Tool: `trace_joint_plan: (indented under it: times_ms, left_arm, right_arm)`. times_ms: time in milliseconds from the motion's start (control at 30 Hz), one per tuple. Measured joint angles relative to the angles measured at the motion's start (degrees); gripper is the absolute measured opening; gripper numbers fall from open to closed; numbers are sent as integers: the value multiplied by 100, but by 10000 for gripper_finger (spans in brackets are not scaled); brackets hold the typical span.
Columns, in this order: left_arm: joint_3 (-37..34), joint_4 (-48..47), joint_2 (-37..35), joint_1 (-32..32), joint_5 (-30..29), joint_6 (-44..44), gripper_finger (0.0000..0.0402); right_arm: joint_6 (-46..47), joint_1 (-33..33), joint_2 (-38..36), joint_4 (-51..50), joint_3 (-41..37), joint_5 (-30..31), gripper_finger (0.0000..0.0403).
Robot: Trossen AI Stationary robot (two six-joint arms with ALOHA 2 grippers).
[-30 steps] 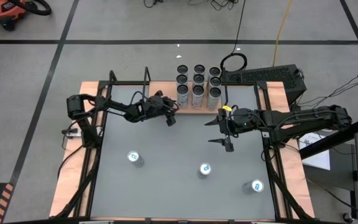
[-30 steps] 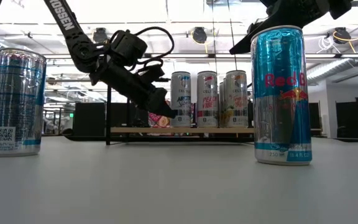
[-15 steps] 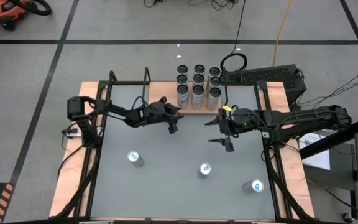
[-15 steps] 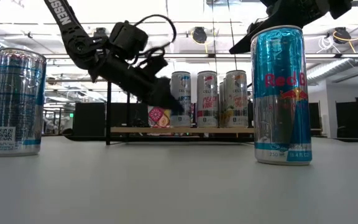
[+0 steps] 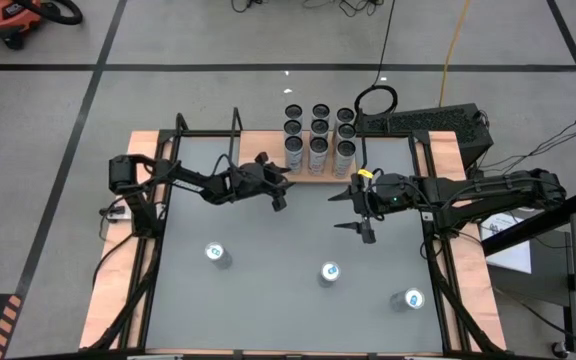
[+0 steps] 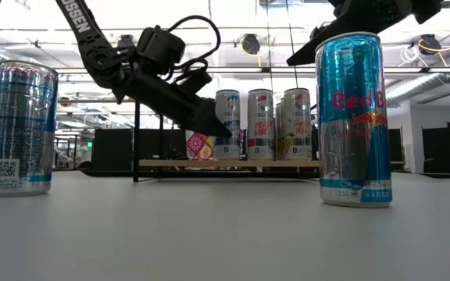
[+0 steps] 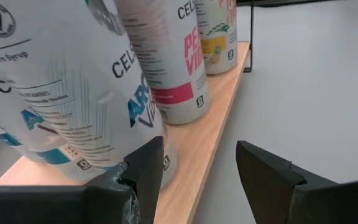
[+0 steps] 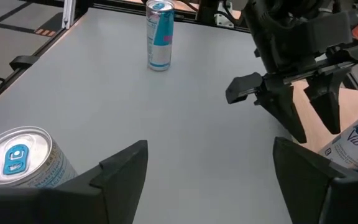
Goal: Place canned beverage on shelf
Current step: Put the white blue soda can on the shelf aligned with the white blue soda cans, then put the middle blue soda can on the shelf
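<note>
The shelf (image 5: 308,174) is a light-wood board (image 7: 199,144) with black rod ends at the table's far edge. It carries several upright cans, among them a white Arctic Vibe can (image 7: 73,93) and a Peach Vibe can (image 7: 166,56). My left gripper (image 5: 277,193) is open and empty, level at the shelf's left front (image 6: 213,125). Its fingers (image 7: 146,167) stand beside the Arctic Vibe can's foot. My right gripper (image 5: 355,212) is open and empty above the table's middle right. Three blue-and-silver cans (image 5: 216,254), (image 5: 329,273), (image 5: 409,299) stand upright on the table. My left gripper has one finger (image 7: 146,167) right beside the foot of the Arctic Vibe can (image 7: 160,163), coming level from the table's left and near side. I cannot tell whether it touches the can. The shelf board and the tabletop show between the fingers.
The grey tabletop (image 5: 268,250) has black frame rods along its left and right sides (image 5: 158,240). In the right wrist view one table can (image 8: 17,158) stands just under my right gripper (image 8: 213,180), and another (image 8: 158,34) farther off. My left gripper also shows there (image 8: 278,102).
My left gripper has gone a little toward the table's right edge along the shelf's front and risen slightly, coming up to the front-row cans. My right gripper has kept still.
</note>
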Motion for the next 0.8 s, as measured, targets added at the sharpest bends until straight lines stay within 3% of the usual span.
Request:
trace_joint_plan:
  times_ms: [533,800]
  left_arm:
    - [0,-43,0,96,-199,71,198]
    - [-3,-443,0,104,-847,60,198]
  right_arm:
    - [2,-1,0,-24,0,0,279]
    - [7,0,0,-31,0,-7,279]
